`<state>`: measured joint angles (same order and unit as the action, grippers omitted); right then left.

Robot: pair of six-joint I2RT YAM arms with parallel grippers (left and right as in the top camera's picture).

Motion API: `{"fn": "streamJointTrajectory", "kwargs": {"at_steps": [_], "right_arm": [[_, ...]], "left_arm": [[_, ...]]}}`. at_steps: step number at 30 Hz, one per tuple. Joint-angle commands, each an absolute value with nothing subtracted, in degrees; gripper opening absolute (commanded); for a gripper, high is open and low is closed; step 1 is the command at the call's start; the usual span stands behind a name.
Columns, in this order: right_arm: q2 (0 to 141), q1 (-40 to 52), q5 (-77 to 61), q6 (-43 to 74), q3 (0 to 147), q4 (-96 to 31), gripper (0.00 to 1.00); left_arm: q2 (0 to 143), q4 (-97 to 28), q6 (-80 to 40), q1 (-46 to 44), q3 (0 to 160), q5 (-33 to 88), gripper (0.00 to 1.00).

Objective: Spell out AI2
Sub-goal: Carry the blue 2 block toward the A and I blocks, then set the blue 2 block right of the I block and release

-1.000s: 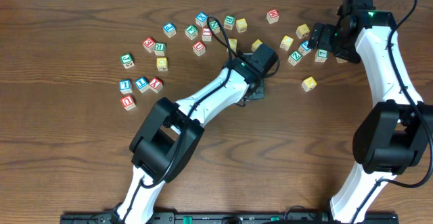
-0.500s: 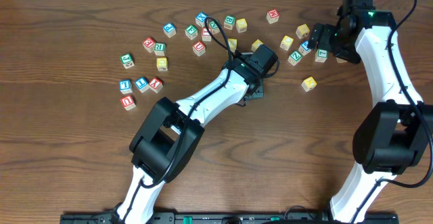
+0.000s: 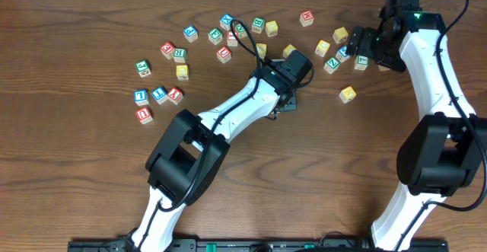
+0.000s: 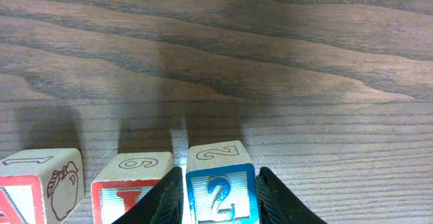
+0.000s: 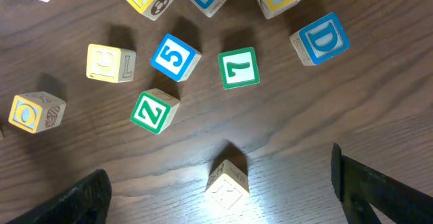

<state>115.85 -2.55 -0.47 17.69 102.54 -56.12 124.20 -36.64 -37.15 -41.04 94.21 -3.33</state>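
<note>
From the left wrist camera I see my left gripper (image 4: 221, 175) opening around the 2 block (image 4: 221, 197), with a finger (image 4: 166, 198) by its side at 9 o'clock and the other at 3 o'clock. The block sits flat on the worktop (image 4: 284, 55), and its blue-framed 2 is upright, facing the camera. A cube has no long side, but the row it ends runs from 9 to 3 o'clock. First is the A block (image 4: 30, 191), cut by the frame edge, then the I block (image 4: 128, 195), then the 2 just beside it.

Overhead, that row is hidden under the left arm near the worktop's middle.

My right gripper (image 5: 218, 168) hangs spread wide over a pale block (image 5: 227, 185). Farther off toward 12 o'clock lie a green Z block (image 5: 155, 111), a blue 5 block (image 5: 174, 57) and a green 7 block (image 5: 239, 68).
</note>
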Motion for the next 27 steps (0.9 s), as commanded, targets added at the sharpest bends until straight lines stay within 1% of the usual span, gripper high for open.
{"fn": "streamJointTrajectory", "kwargs": {"at_steps": [1, 8, 12, 13, 14, 16, 17, 18, 19, 20, 24, 26, 27], "right_arm": [[115.42, -2.28, -0.84, 17.06, 102.32, -56.38, 0.99], [115.42, -2.26, -2.68, 16.01, 102.30, -56.82, 0.99], [115.42, -0.56, -8.14, 11.18, 102.30, -57.71, 0.99], [115.42, 0.12, -8.29, 11.05, 102.30, -58.22, 0.97], [115.42, 0.82, -8.34, 11.05, 102.30, -58.76, 0.92], [115.44, 2.66, -8.36, 11.07, 102.13, -59.61, 0.65], [115.44, 4.01, -8.34, 11.09, 101.62, -59.61, 0.57], [115.44, 5.26, -8.34, 11.11, 101.12, -59.55, 0.50], [115.44, 6.46, -8.27, 11.40, 100.57, -59.35, 0.40], [115.44, 7.70, -8.05, 12.03, 99.59, -58.76, 0.33], [115.44, 10.83, -8.08, 14.90, 95.09, -55.99, 0.15], [115.44, 11.97, -8.10, 17.21, 92.44, -54.06, 0.03], [115.44, 12.56, -8.10, 18.33, 90.91, -52.82, 0.01]], "left_arm": [[124.38, -37.12, -32.62, -40.21, 96.84, -3.55, 0.34], [116.16, -38.06, -25.02, -38.30, 100.14, -3.57, 0.35], [109.23, -45.95, -25.06, -35.35, 100.09, -3.73, 0.35], [108.14, -48.53, -25.06, -34.24, 100.09, -3.73, 0.35], [107.37, -51.13, -25.06, -32.93, 100.09, -3.73, 0.35], [106.85, -55.92, -25.10, -29.52, 99.55, -3.68, 0.33], [106.87, -57.47, -25.10, -27.86, 98.87, -3.64, 0.28], [107.00, -58.26, -25.10, -26.15, 97.73, -3.38, 0.22], [107.07, -58.39, -25.10, -24.56, 96.31, -2.55, 0.13], [107.07, -57.89, -25.08, -22.74, 94.35, -1.02, 0.08], [107.07, -52.99, -22.98, -17.82, 87.15, 8.82, 0.08], [107.07, -50.72, -22.70, -16.32, 83.72, 11.92, 0.07], [107.07, -49.74, -22.46, -15.75, 81.97, 12.53, 0.08]]}}
